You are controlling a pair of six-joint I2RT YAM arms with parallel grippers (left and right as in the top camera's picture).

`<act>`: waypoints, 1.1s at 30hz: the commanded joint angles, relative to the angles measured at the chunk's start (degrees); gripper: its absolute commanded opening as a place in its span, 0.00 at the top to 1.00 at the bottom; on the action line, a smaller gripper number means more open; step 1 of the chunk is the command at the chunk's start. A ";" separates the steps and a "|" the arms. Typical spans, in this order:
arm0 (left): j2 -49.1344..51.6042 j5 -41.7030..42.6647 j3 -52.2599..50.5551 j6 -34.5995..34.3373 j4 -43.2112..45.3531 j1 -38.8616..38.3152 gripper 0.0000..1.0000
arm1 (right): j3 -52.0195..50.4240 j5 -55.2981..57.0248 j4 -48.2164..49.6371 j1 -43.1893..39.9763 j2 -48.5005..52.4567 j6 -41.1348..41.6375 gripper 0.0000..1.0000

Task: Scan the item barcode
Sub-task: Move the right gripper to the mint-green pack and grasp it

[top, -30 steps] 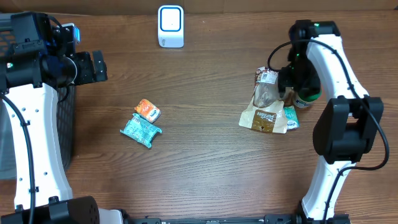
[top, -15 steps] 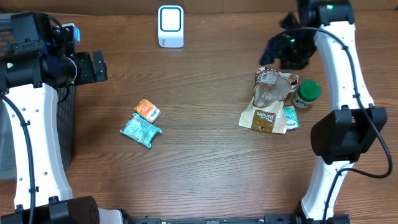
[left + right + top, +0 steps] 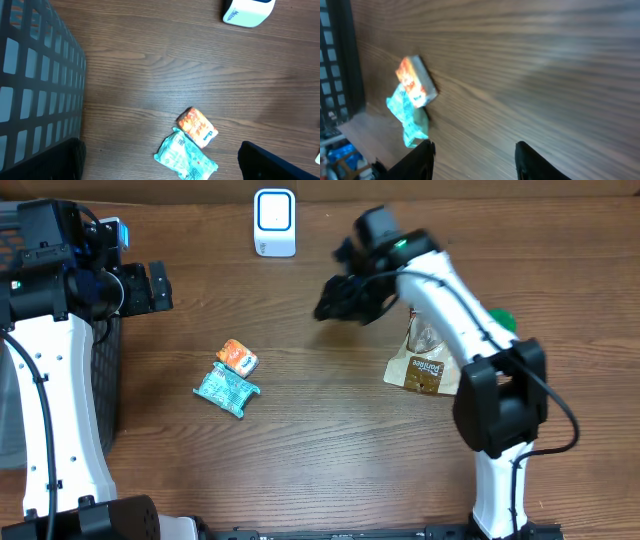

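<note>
Small orange packet (image 3: 238,357), touching the crinkled teal wrapper (image 3: 225,390) at left, wants the right gripper (image 3: 475,162), jaws apart, lowered squarely over it.

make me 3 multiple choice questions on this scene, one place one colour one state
1. Where does the orange packet lie? A on the brown bag; B against the teal packet; C inside the basket.
2. What colour is the scanner body? A red; B yellow; C white.
3. How is the right claw? A open and empty; B shut on the orange packet; C shut on the brown bag.
Answers: 1 B, their edges touch in the overhead view. 2 C, its shell is white. 3 A, its fingers stand apart with nothing between them.
</note>
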 commanded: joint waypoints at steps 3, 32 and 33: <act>-0.15 -0.22 1.46 0.94 0.02 -0.07 0.00 | -5.44 -0.98 9.68 6.51 -0.76 7.19 0.53; -0.04 -0.22 1.46 0.94 -0.15 -0.07 0.01 | -14.56 -0.59 26.69 22.25 3.21 9.99 0.40; -0.04 -0.22 1.46 0.94 -0.15 -0.07 0.00 | -14.56 -0.81 26.93 22.51 3.74 10.25 0.41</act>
